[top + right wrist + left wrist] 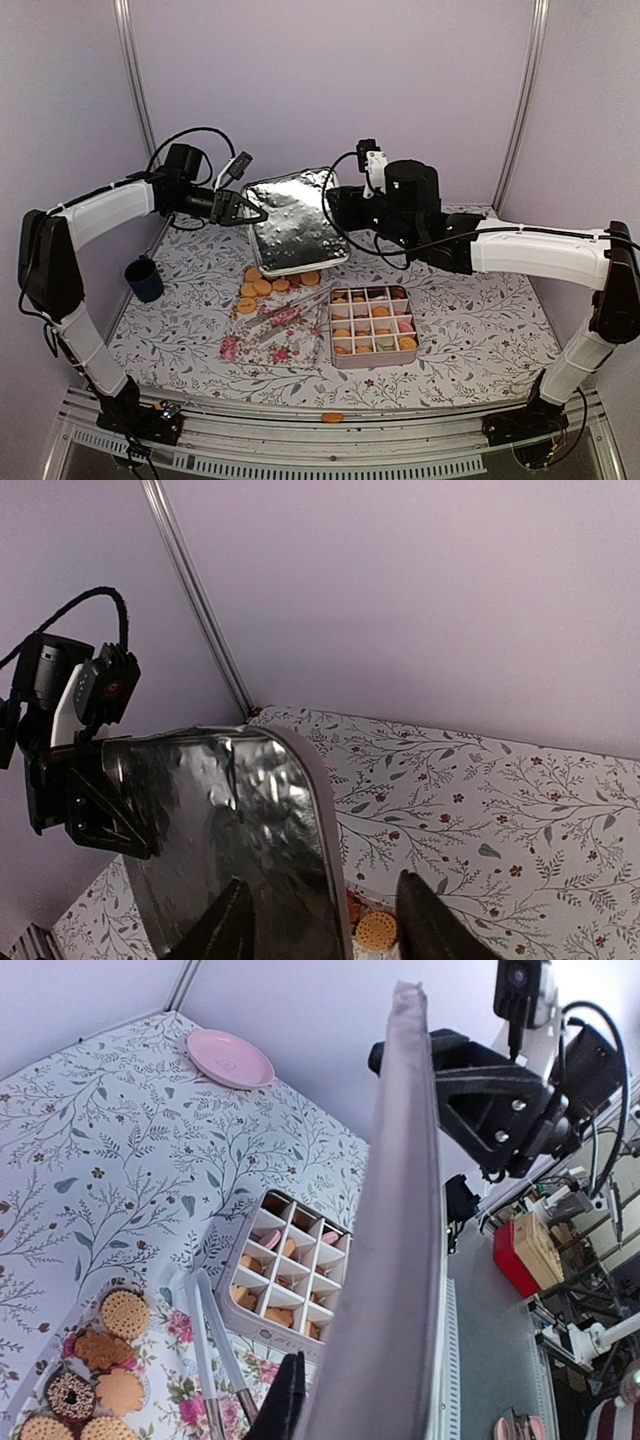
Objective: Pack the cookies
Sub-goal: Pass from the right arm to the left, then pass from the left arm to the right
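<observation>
Left jaws, from above, look clamped on the tin lid (292, 222), aloft near loose cookies (268, 286) on the desk (480, 320); more fill the divided box (372, 360). Left wrist: lid edge-on, grip point hidden. Right wrist: right jaws apart astride the lid's edge; one-sided hold may let it swing or drop onto cookies.

A crinkled silver lid (290, 225) hangs tilted over my floral tablecloth (470, 320). In front of it sit a divided box (372, 361) and, just beside that, a flowered wrapper (262, 350). On my left stands a dark blue cup (144, 279), and a pink plate (229, 1058) rests near a corner.
</observation>
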